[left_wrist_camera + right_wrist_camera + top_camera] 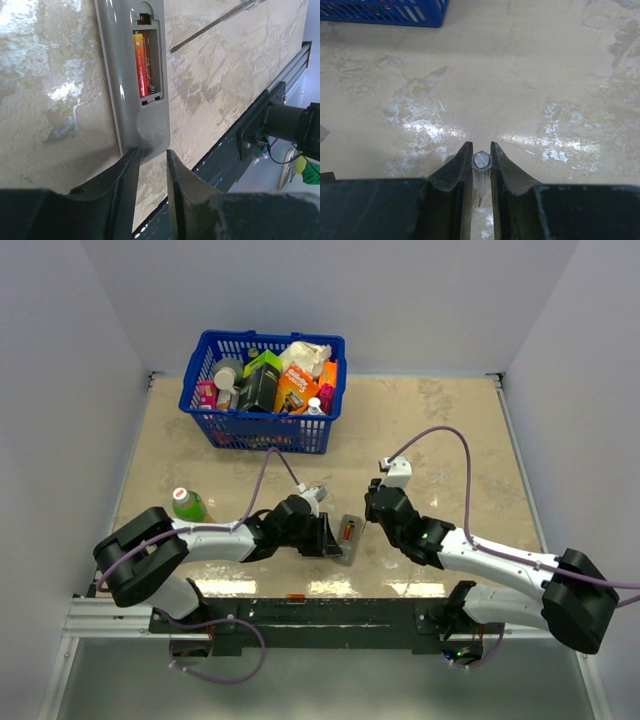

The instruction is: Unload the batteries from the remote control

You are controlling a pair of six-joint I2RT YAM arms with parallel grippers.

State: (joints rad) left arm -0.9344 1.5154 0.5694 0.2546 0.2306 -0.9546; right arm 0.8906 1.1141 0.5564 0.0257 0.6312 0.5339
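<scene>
Marbled beige table (450, 440) carries the grey remote control (127, 75), back up, its near end at my left gripper (152, 152). My right gripper (481, 147) pinches a thin tool (481, 161). One red-orange battery (141, 62) sits in the recess.

Blue basket (262, 430) of groceries, green bottle (186, 505), thin screwdriver (210, 28)

Overhead view from near edge, wrist views close above table (450, 440), remote control (352, 550) shared with left
</scene>
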